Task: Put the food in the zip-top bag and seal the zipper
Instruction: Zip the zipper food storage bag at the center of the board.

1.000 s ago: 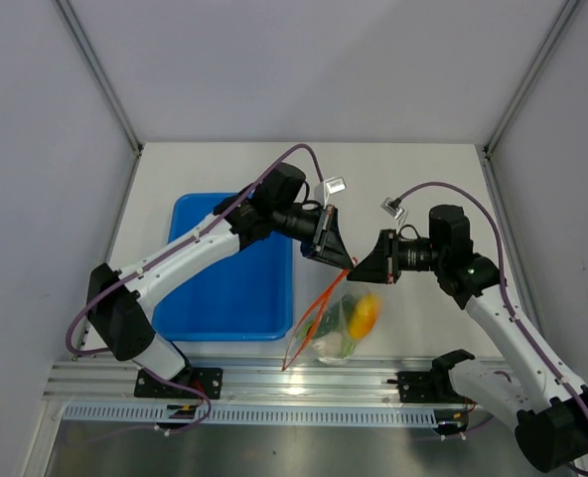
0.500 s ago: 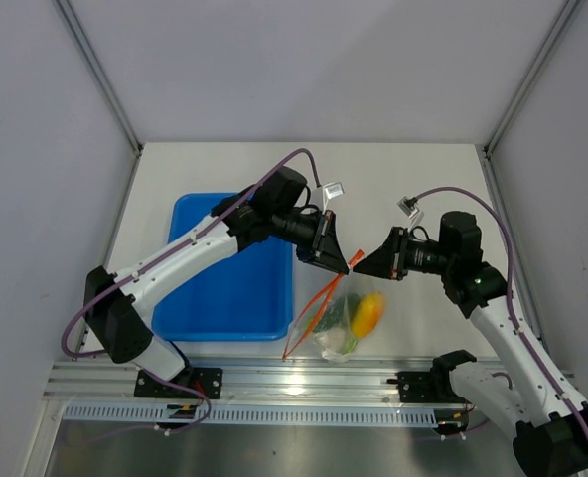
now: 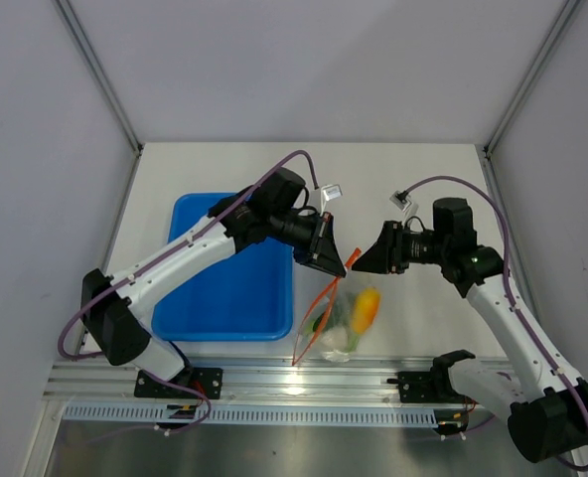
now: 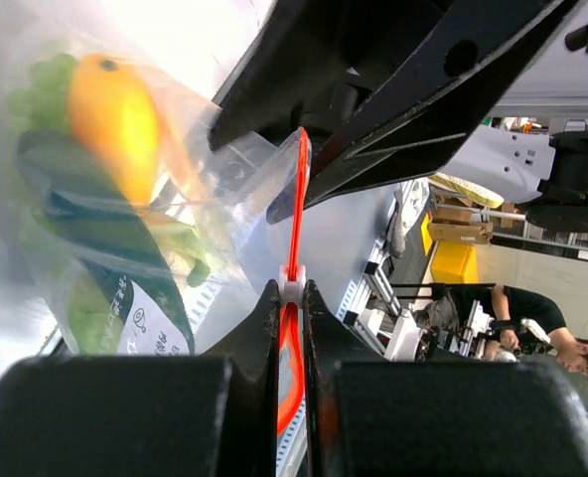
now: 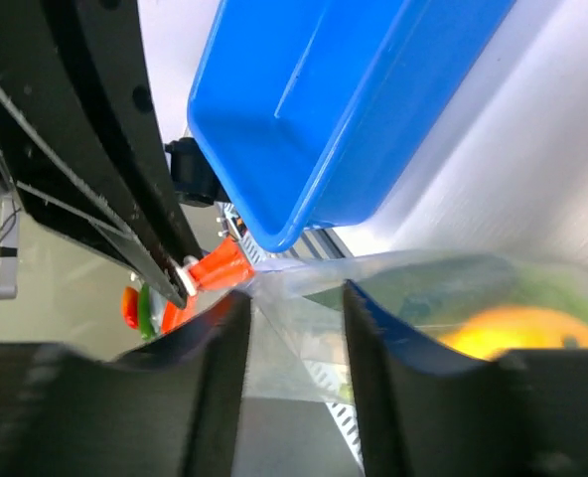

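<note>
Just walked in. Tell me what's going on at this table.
Two robot arms are working on a zip-top bag lifted by its mouth. The left end effector is clamped on the orange-red zipper at the bag's mouth. The right end effector sits at the bag's top edge, fingers apart. The orange-yellow fruit and green produce are already inside. A blue tray lies beside the bag.
</note>
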Motion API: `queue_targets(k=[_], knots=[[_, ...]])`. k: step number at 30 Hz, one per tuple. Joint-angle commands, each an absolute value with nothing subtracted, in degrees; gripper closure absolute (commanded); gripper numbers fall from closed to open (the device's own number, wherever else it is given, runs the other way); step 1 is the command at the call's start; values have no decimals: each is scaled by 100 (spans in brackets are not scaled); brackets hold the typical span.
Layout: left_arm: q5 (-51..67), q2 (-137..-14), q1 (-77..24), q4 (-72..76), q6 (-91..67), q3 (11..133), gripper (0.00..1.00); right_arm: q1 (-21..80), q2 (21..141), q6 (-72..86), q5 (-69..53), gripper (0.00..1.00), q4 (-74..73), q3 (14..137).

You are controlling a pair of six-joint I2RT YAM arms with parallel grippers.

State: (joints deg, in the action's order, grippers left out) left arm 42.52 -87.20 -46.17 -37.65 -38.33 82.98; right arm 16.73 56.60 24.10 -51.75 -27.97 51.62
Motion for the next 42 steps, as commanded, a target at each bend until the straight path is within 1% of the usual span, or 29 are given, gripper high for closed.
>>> queue_targets(k=[1,4,10,14,19,25,28,29,30,33,39,42], knots=[[4526,-8315,-4667,-3622,-3709,8368,99,1643,5836,1917,-5168,53,-3243,5712],[4614,-8227,-4667,-3367,-3753,8210,99,1635,5967,1714,-5115,44,-3401,5976],[4763,-8174,-4667,-3252,-3700,8174,99,1635,6179,1801,-5335,35,-3165,6170],[4816,-8165,-4667,-3234,-3683,8130,99,1635,6196,1881,-5475,34,-2945,6187],[4904,-8174,-4684,-3173,-3665,8095,99,1635,6179,2038,-5844,36,-2664,6126],[4922,-8209,-4702,-3190,-3665,8121,100,1635,6073,2065,-5942,35,-2435,6222],[4720,-8235,-4693,-3479,-3665,8322,99,1635,6178,1996,-5442,37,-2889,6669],[4598,-8279,-4693,-3567,-3656,8384,99,1635,6257,1960,-5188,39,-3518,6880],[4492,-8279,-4693,-3681,-3648,8437,99,1635,6345,1977,-4611,42,-3829,7056],[4019,-8341,-4711,-4060,-3709,8797,99,1635,6635,2231,-3869,43,-4727,7549],[2999,-8630,-4974,-4675,-3586,9421,99,1714,6846,2891,-3165,46,-5598,7874],[2743,-8745,-5071,-4772,-3516,9711,99,1810,7004,3076,-2796,47,-6072,8217]])
